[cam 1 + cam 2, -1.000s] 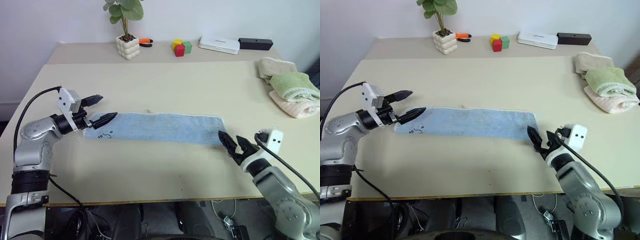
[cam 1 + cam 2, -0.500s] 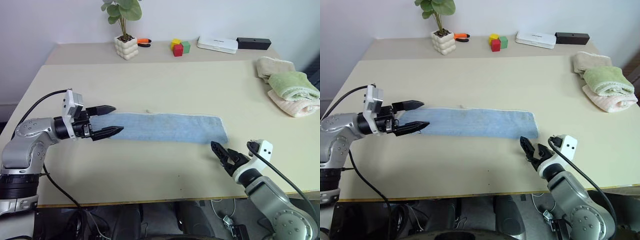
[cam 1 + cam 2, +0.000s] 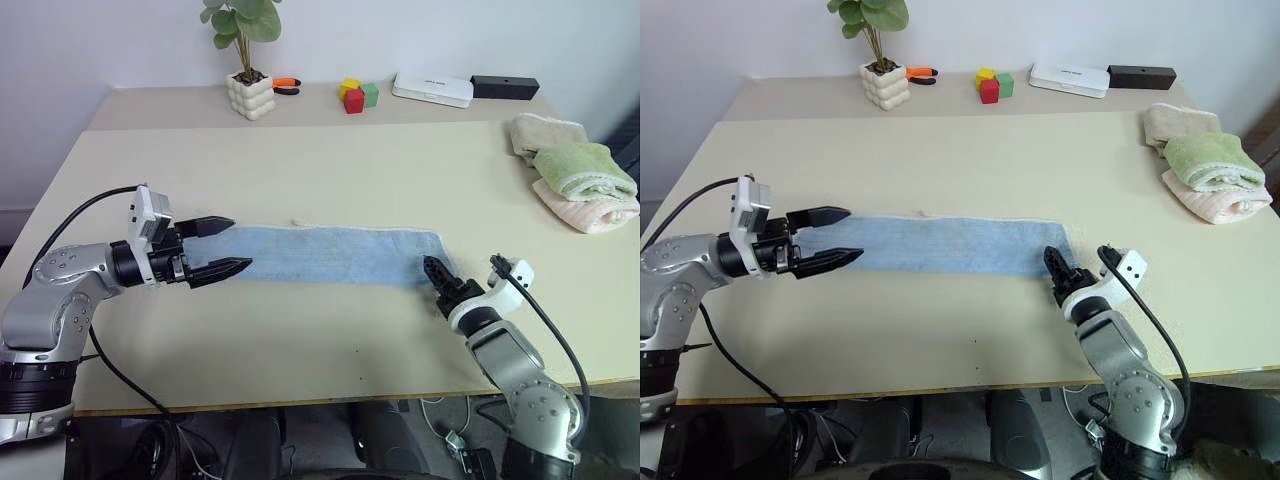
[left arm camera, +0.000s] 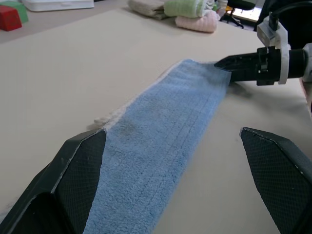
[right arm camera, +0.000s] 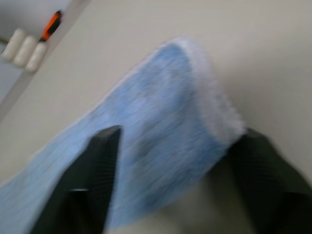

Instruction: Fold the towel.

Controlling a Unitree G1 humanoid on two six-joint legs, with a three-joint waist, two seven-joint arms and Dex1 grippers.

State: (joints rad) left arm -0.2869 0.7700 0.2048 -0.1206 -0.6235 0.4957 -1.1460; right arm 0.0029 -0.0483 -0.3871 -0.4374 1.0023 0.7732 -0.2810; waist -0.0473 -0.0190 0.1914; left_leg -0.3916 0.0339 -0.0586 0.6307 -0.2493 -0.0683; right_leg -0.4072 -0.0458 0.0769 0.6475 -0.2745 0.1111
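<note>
1. The towel, light blue terry with a whitish hemmed far edge, lay flat as a long narrow strip across the middle of the beige surface.
2. The left tool hovered over the towel's left end, pointing along the strip, with its two black fingers spread wide and nothing between them.
3. In the left wrist view the towel ran from between those spread fingers away toward the other arm.
4. The right tool sat at the towel's right end, at the near corner, with its tips against the cloth.
5. In the right wrist view its fingers stood on either side of the towel's end, with the cloth in the gap; whether they pinched it I could not tell.
6. Beyond the towel's right end, at the right edge of the surface, sat a pile of folded towels: a beige one at the back, a green rolled one on top and a pink one beneath it.
7. Far beyond the towel, along the back, stood a small potted plant in a bumpy white pot, with an orange-handled tool just beside it.
8. Right of the plant were toy blocks in yellow, red and green, then a flat white box, then a black bar-shaped object.
</note>
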